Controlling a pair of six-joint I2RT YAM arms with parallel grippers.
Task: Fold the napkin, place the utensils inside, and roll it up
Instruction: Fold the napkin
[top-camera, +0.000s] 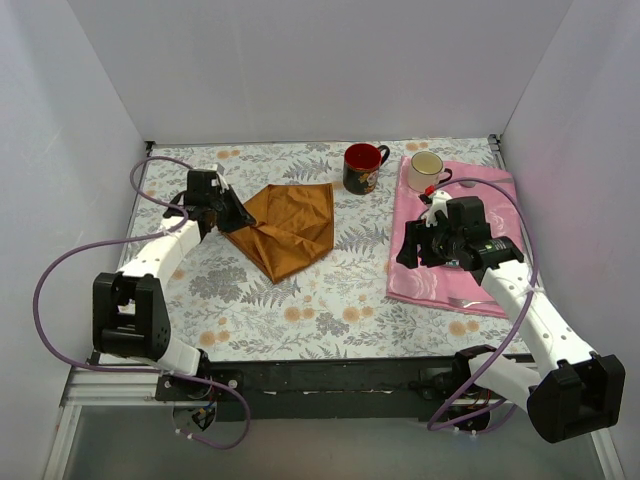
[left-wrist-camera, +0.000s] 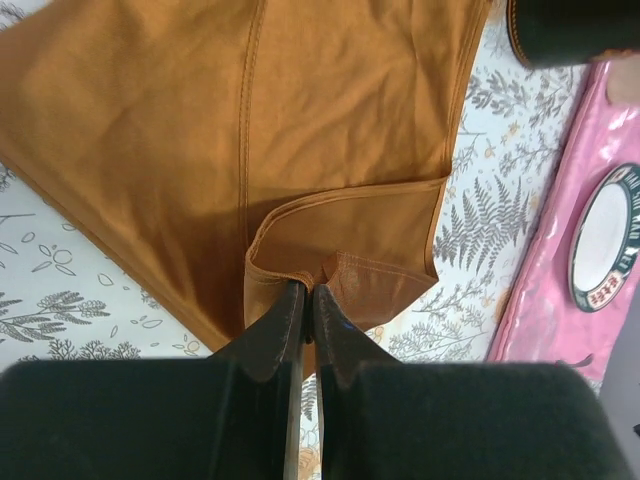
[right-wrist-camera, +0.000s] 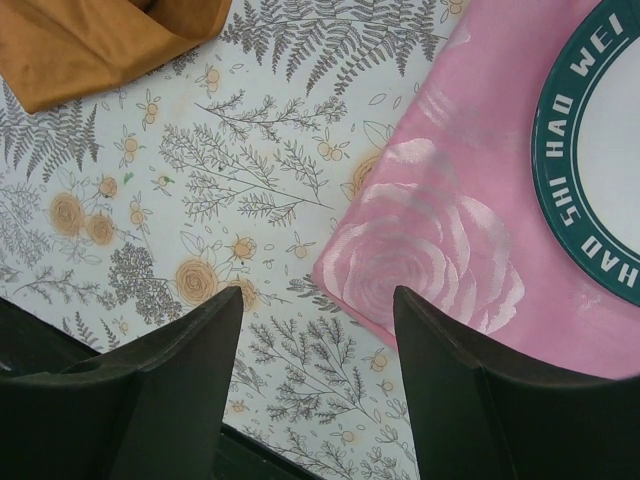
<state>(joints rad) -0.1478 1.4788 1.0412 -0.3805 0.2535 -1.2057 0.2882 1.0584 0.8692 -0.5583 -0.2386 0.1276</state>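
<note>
I work in a lab test booth dressed up as a dining table. Plain white panels wall the table in on three sides. My left arm and right arm are bolted to a black rail on a bare metal frame, with purple cables looping loose. The home touches are a floral tablecloth, a pink cloth, a dark mug, a white mug and a plate.

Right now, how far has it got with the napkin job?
Early days. Done: the napkin already lies partly doubled over. In hand: the left jaws are shut on its edge, mid-fold. To do: what looks like a fork lies on the pink cloth, not on the napkin, and nothing is rolled. The right jaws hang open and empty over that cloth's edge.
</note>
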